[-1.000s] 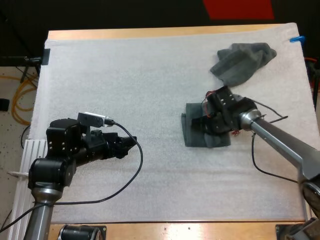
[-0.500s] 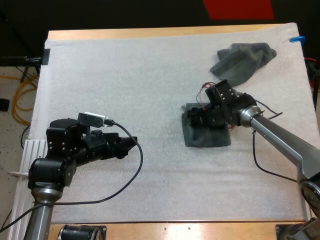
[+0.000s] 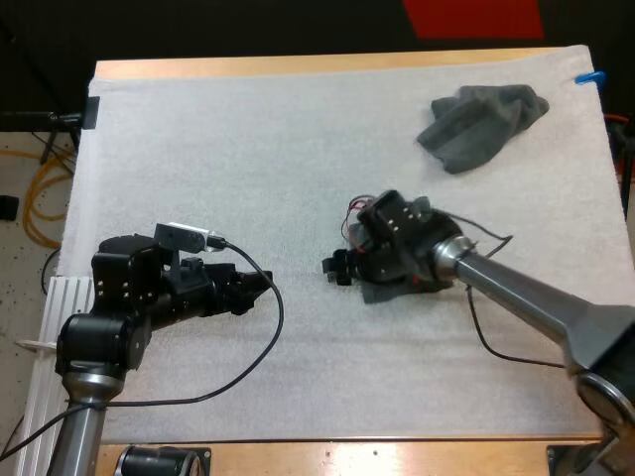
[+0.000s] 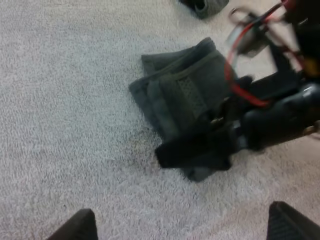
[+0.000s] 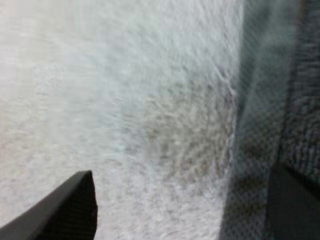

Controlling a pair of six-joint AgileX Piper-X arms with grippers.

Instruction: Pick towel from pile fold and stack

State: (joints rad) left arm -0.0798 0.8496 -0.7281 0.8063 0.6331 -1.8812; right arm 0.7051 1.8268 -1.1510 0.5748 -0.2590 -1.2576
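Observation:
A folded dark grey-green towel (image 3: 383, 294) lies mid-mat, mostly hidden under my right arm; the left wrist view shows its layered folds (image 4: 182, 92). My right gripper (image 3: 337, 268) hangs over the towel's left edge, open, its fingers apart with bare mat between them (image 5: 182, 200) and the towel's edge (image 5: 270, 110) beside one finger. One of its black fingers (image 4: 195, 150) crosses the towel's near corner. A crumpled towel (image 3: 481, 119) sits at the far right. My left gripper (image 3: 260, 285) is held high at the left, open and holding nothing (image 4: 182, 222), pointing at the folded towel.
The white mat (image 3: 248, 149) covers the table, with wide bare room on the left and in the middle. A white ribbed rail (image 3: 60, 297) runs along the table's left edge, beside my left arm.
My right gripper has opened and let go of the folded towel, then swung left across it to its left edge. The left arm has not moved.

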